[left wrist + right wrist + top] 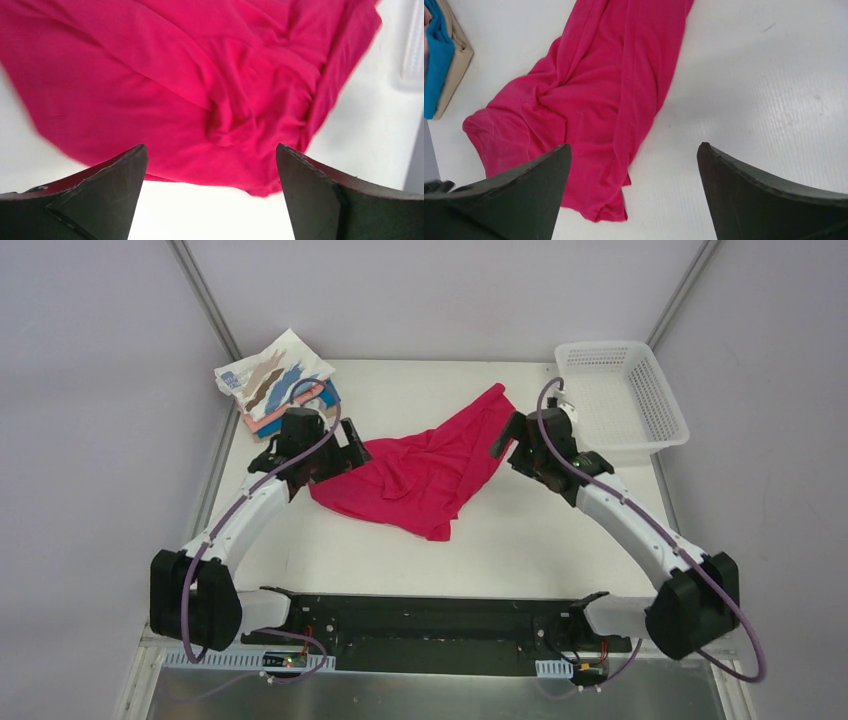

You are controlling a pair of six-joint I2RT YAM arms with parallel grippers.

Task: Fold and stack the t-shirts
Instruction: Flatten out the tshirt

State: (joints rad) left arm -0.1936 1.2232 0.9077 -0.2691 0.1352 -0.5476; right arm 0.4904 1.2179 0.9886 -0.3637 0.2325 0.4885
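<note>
Top external view: crimson-pink t-shirt (420,475) lies crumpled and unfolded on the desk (560,530), spread roughly between the two arms. Its long axis runs on a diagonal. The narrow bunched end points away from the arm bases, and the wide rumpled body fans out toward them.

Left pincer (352,452) sits at the wide body's left edge, hovering well above the cloth, not touching it. Left wrist view shows the left pincer (210,145) spread wide and holding nothing. The shirt (190,90) fills the picture ahead, with its hem running across just beyond the fingertips (135,155). That view is a bit blurred.

Right pincer (505,440) is just beside the shirt's narrow end, on its right side. Right wrist view shows the right pincer (634,144) also wide apart and empty. The shirt (594,105) lies ahead and off toward one finger, with bare desk under the gap.

Folded stack (285,385) lies beyond the shirt's left edge, well apart from it, with the white streaked shirt on top and salmon and blue edges showing under it. Blue and tan edges of the stack (441,55) peek into the corner of the right wrist view. White mesh basket (605,345) is past the shirt's narrow end, off to its right.

Judgement: each arm is close to its own end of the shirt, the left nearer the bulk and the right nearer the tip. Next move likely needs both to pinch opposite ends along that diagonal and pull the shirt flat — folding not yet begun on this one.
</note>
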